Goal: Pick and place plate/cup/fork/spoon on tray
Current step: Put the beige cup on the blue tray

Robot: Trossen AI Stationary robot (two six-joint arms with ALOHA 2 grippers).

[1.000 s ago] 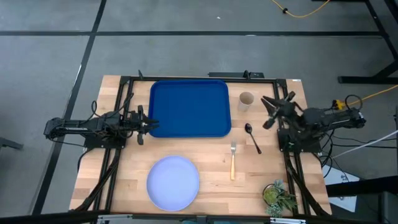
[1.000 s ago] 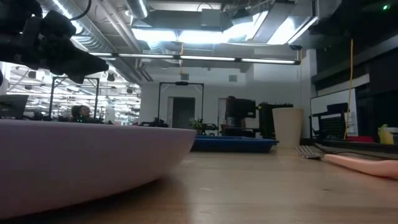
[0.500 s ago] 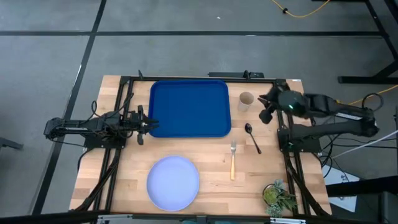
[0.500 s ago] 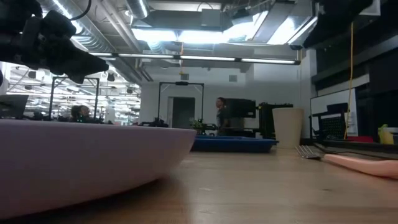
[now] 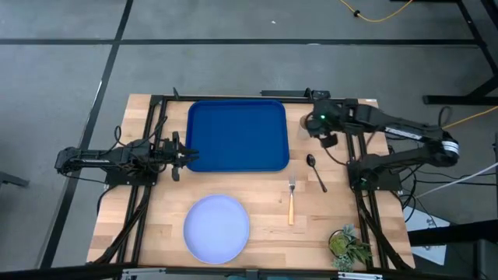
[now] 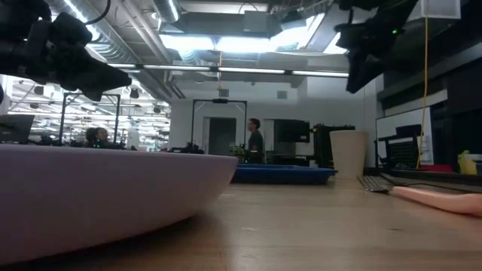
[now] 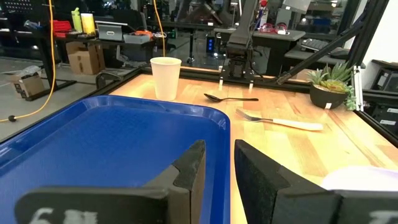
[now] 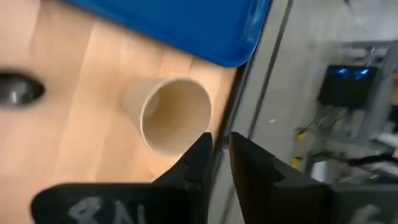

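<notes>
The tan cup (image 5: 306,123) stands upright on the table just right of the blue tray (image 5: 237,134). My right gripper (image 5: 322,129) hangs above the cup, clear of it in the low view (image 6: 367,47). It points down, with its fingers close together beside the cup's open mouth (image 8: 176,115). The dark spoon (image 5: 316,171) and the wooden-handled fork (image 5: 291,201) lie flat on the table right of centre. The pale plate (image 5: 216,228) lies near the front edge. My left gripper (image 5: 187,155) waits at the tray's left rim, fingers close together (image 7: 217,162).
A small potted plant (image 5: 346,245) stands at the table's near right corner. A dark metal frame (image 5: 257,96) runs along the far edge and both sides. The tray holds nothing. A person walks in the room behind the table (image 6: 255,139).
My right arm has swung from the table's right edge toward the far left. It has reached out over the cup and tipped its gripper downward. The cup, spoon, fork, plate and tray have not moved. A person has walked across the room behind the table.
</notes>
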